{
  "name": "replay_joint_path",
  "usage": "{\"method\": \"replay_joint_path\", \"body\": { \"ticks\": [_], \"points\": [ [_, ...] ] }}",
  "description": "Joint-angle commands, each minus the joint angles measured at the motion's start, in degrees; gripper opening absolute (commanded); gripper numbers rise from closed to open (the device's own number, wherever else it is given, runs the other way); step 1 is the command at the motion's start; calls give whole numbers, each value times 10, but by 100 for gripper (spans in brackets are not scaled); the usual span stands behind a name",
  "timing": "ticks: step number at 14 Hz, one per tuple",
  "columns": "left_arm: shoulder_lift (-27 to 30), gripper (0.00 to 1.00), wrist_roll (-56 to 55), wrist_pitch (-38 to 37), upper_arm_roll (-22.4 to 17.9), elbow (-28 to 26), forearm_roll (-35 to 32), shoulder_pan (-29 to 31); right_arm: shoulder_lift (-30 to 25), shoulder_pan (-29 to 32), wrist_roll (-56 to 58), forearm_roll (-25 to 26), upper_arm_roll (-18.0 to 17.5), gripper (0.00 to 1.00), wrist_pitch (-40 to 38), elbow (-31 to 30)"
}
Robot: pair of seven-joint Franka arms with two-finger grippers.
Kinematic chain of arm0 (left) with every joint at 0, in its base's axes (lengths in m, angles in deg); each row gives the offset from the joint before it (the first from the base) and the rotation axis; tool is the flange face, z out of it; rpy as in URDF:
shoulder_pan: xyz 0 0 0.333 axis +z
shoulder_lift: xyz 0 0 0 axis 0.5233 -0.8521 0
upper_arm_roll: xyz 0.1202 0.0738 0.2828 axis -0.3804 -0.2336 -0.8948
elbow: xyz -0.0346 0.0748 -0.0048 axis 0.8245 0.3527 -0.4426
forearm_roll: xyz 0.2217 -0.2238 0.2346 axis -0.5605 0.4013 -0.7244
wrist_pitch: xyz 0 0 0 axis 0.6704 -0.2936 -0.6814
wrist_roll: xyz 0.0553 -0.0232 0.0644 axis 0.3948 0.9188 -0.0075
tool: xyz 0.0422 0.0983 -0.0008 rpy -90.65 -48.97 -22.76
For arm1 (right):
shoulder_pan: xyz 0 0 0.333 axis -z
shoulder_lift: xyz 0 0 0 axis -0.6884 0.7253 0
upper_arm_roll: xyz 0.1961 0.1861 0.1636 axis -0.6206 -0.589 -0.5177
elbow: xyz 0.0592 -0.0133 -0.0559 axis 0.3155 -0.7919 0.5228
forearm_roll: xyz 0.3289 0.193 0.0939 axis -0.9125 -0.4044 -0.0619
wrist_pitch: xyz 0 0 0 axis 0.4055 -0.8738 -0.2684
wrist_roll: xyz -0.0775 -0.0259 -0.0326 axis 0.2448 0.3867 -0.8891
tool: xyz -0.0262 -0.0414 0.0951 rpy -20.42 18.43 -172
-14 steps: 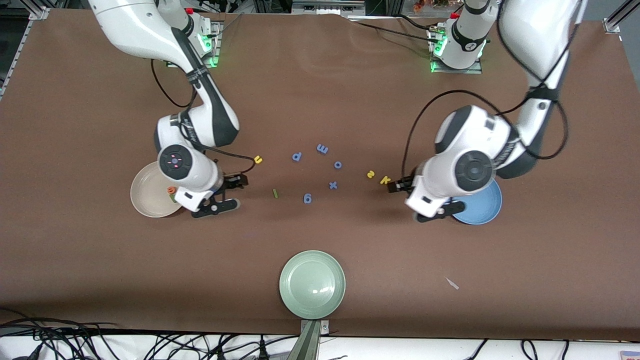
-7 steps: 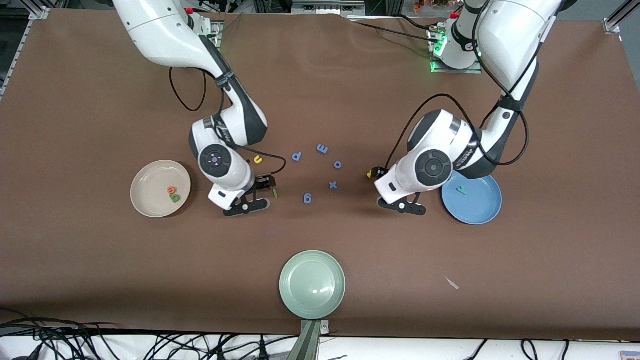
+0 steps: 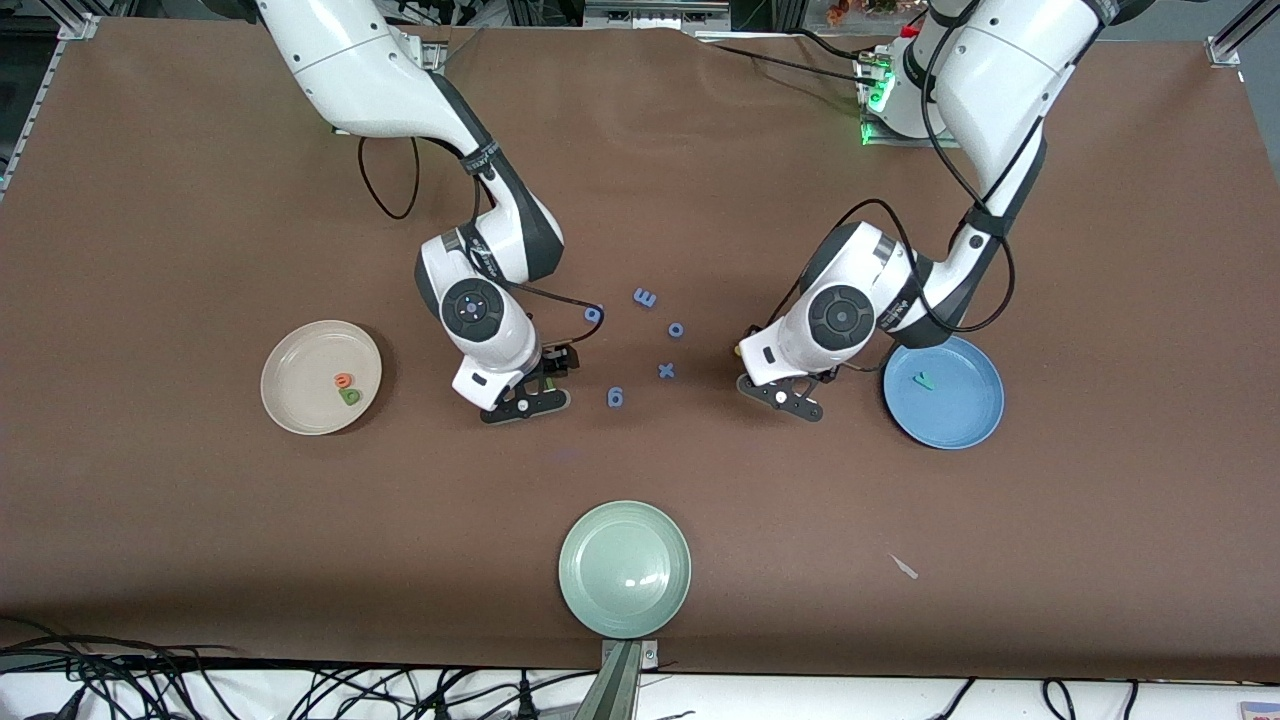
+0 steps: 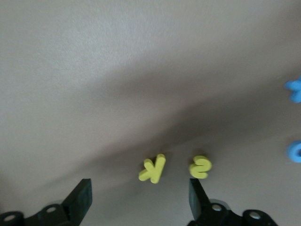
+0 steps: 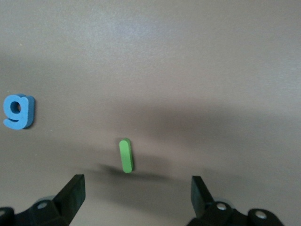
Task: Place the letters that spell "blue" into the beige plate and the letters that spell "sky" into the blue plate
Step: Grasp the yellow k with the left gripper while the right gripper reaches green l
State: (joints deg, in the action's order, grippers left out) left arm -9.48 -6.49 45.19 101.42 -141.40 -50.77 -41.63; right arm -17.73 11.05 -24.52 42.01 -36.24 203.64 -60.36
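Observation:
My left gripper (image 4: 139, 198) is open, low over the table, with the yellow k (image 4: 153, 168) just ahead of its gap and the yellow s (image 4: 200, 166) by one fingertip. In the front view only a sliver of the s (image 3: 738, 350) shows beside the left hand. My right gripper (image 5: 136, 194) is open, and the thin green l (image 5: 126, 155) lies just ahead of its gap. The beige plate (image 3: 300, 355) holds the orange e (image 3: 343, 380) and the green b (image 3: 350, 396). The blue plate (image 3: 960, 420) holds the teal y (image 3: 924, 380). The right arm hides the yellow u.
Blue letters lie between the two hands: one (image 3: 593, 314) by the right wrist, others (image 3: 645, 297), (image 3: 676, 329), an x (image 3: 666, 370) and a g (image 3: 615, 397). A pale green plate (image 3: 625, 600) sits at the table's front edge. A small scrap (image 3: 904, 567) lies nearer the left arm's end.
Both arms swung from their plates toward the table's middle. The right gripper now sits at the green l and the left at the k and s. The plates and their letters are uncovered.

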Motion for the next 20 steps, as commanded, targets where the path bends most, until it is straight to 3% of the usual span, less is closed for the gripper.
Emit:
{"method": "replay_joint_path", "body": {
  "ticks": [1, 3, 4, 8, 11, 12, 14, 15, 17, 20],
  "points": [
    [15, 86, 11, 44, 0, -41, -32, 4, 14, -5, -7, -7, 1, 99, 7, 15],
    [10, 71, 10, 53, 0, -48, -32, 0, 19, -9, -7, -7, 1, 90, 7, 14],
    [8, 67, 10, 55, 0, -48, -32, -1, 21, -12, -7, -7, 2, 82, 8, 14],
    [-9, 65, 2, 87, 0, -52, -57, -4, 27, -12, -7, -9, 1, 55, 21, 15],
    [-19, 61, 2, 91, -1, -52, -64, -5, 27, -12, -7, -9, 2, 47, 21, 16],
    [-20, 54, 2, 101, 0, -52, -80, -5, 27, -12, -8, -8, 1, 44, 21, 16],
    [-21, 15, 1, 102, 0, -52, -86, -5, 29, -12, -8, -8, 2, 40, 21, 17],
    [-20, 0, -1, 98, 1, -50, -85, -5, 29, -12, -8, -7, 2, 35, 22, 17],
    [-9, 0, -2, 86, 1, -46, -85, 0, 30, -12, -8, -8, 1, 28, 35, 17],
    [35, 0, 5, 5, 0, -29, -82, 11, 30, -11, -8, -8, 2, 7, 40, 17]
  ]
}}
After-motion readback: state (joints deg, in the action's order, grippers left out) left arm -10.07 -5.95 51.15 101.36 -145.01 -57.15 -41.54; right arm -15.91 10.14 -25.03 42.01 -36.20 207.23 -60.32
